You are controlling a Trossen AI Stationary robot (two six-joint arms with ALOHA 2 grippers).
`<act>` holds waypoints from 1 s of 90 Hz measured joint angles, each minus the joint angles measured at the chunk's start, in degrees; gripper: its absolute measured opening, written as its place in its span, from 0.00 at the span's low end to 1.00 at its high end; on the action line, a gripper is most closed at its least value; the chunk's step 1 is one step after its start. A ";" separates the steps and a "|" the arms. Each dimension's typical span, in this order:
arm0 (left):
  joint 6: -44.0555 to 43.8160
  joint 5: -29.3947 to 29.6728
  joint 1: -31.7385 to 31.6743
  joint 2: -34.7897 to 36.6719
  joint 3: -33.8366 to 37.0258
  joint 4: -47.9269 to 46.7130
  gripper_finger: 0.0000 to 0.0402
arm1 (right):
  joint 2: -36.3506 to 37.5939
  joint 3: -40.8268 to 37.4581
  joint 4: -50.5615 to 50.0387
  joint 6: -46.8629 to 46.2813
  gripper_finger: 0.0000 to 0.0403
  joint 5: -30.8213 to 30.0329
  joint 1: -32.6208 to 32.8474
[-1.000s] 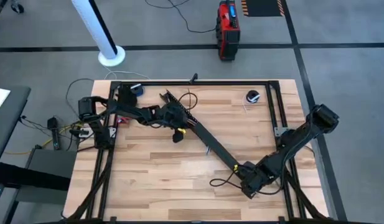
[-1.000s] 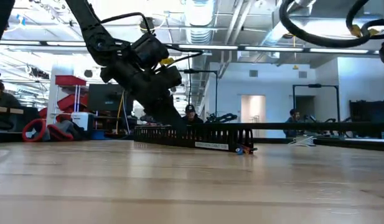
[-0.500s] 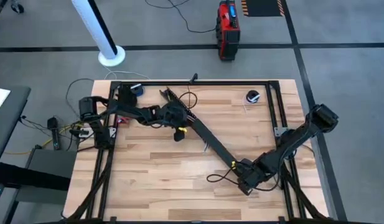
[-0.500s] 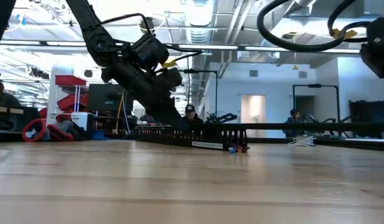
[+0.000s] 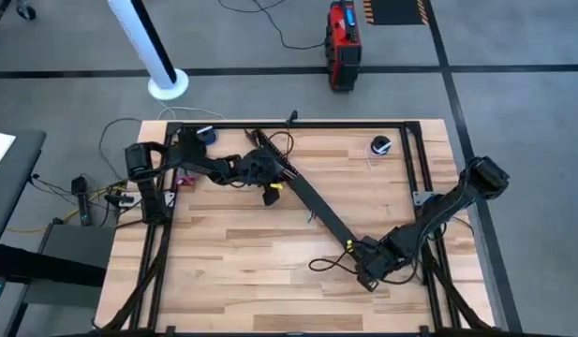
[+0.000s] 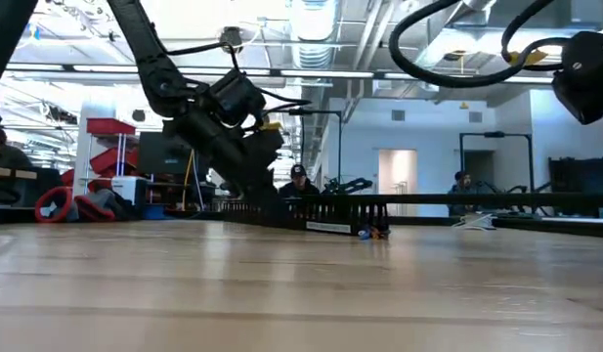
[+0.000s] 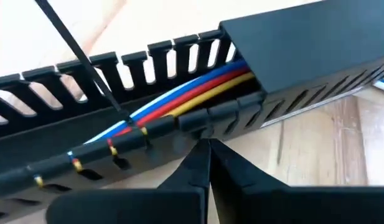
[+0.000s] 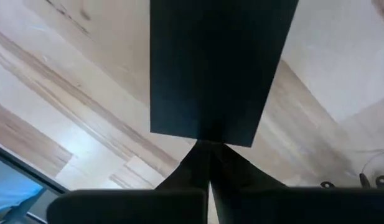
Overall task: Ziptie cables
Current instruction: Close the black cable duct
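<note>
Left gripper (image 5: 262,171): partway along the black slotted channel (image 5: 312,208), low over the wooden table (image 5: 232,243). In the left wrist view its fingers (image 7: 204,163) meet in a single seam just beside the channel's side wall, pressed together with nothing seen between them.

Right gripper (image 5: 368,265): at the near-right end of the same channel. The right wrist view shows its fingers (image 8: 207,163) drawn together at the edge of a flat black surface (whether they actually pinch that surface I cannot tell).

Cables (image 7: 179,96): blue, red and yellow wires lie side by side inside the channel, running along it and passing under the solid black cover (image 7: 304,43) that closes part of it. In the low view a bit of coloured wire (image 6: 374,232) shows at the channel's end.

Zip tie (image 7: 79,59): a thin black strip stands slanted across the open slots, its lower end reaching the wires.

Channel position: diagonal across the table, from far-left to near-right.

Background: people (image 6: 297,179) sit beyond the table in the low view.
</note>
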State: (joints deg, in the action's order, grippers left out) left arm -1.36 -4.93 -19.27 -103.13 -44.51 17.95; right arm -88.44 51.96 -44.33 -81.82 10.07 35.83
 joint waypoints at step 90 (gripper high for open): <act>-5.25 -1.57 -3.19 -0.04 0.02 3.70 0.00 | 0.00 0.00 -0.81 9.44 0.00 -1.31 -6.67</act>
State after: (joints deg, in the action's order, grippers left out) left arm -6.61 -6.49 -22.45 -103.18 -44.49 21.65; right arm -88.44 51.96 -45.14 -72.38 8.76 29.16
